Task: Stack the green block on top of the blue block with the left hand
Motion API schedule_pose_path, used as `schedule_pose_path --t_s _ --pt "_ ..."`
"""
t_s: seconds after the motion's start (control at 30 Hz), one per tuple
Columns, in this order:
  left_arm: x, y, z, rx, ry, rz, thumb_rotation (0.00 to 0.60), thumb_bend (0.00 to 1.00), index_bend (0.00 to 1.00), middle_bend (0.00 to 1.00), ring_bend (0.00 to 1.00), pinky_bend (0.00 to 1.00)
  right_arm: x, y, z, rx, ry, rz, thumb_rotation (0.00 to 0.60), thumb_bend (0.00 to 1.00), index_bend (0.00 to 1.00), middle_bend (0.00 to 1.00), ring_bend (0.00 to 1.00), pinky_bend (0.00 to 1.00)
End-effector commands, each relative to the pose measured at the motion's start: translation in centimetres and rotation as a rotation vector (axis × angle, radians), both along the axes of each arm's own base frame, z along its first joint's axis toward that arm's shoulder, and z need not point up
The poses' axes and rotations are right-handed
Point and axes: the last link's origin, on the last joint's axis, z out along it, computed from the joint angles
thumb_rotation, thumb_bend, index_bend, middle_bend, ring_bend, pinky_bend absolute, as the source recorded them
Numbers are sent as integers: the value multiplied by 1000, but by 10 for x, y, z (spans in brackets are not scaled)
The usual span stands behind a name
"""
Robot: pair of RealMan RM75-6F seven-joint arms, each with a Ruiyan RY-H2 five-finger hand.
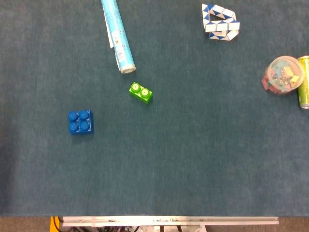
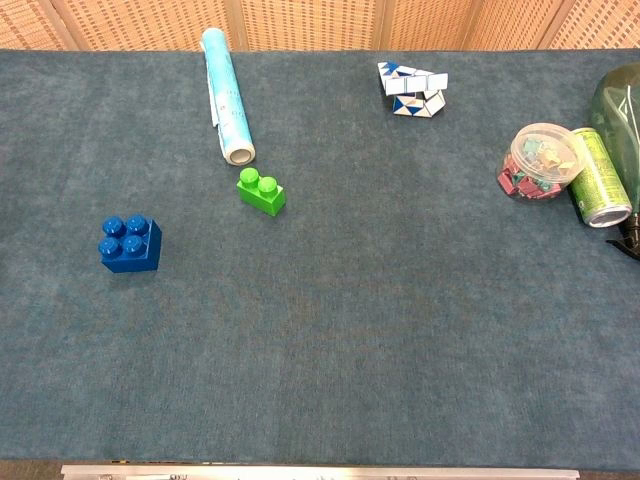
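A green block [image 1: 140, 92] with two studs lies on the blue-grey table cloth, just below the end of a light blue roll; in the chest view the green block [image 2: 261, 192] sits left of centre. A blue block [image 1: 80, 122] with four studs rests further left and nearer to me, also seen in the chest view as the blue block [image 2: 130, 243]. The two blocks are apart, each flat on the cloth. Neither hand appears in either view.
A light blue roll [image 1: 117, 35] lies at the back, its end close to the green block. A blue-and-white twist puzzle [image 1: 220, 22] sits at the back right. A clear tub of small pieces [image 1: 282, 75] stands and a green can [image 2: 599, 177] lies at the right edge.
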Motion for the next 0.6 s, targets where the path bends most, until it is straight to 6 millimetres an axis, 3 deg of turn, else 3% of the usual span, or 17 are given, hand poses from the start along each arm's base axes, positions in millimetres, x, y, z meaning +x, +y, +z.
schedule_pose_path --t_s 0.03,0.37,0.6 --pt "-1 0 -1 -3 2 1 600 0 303 269 189 349 1 1 1 -2 -2 1 600 100 215 243 131 235" --pt "4 1 0 14 2 -20 600 0 310 293 189 355 5 3 15 -50 -12 -1 600 101 216 243 131 244" --pt "5 3 -13 -93 -36 -65 600 0 324 274 165 352 1 2 17 -33 -4 -27 600 101 215 244 131 244"
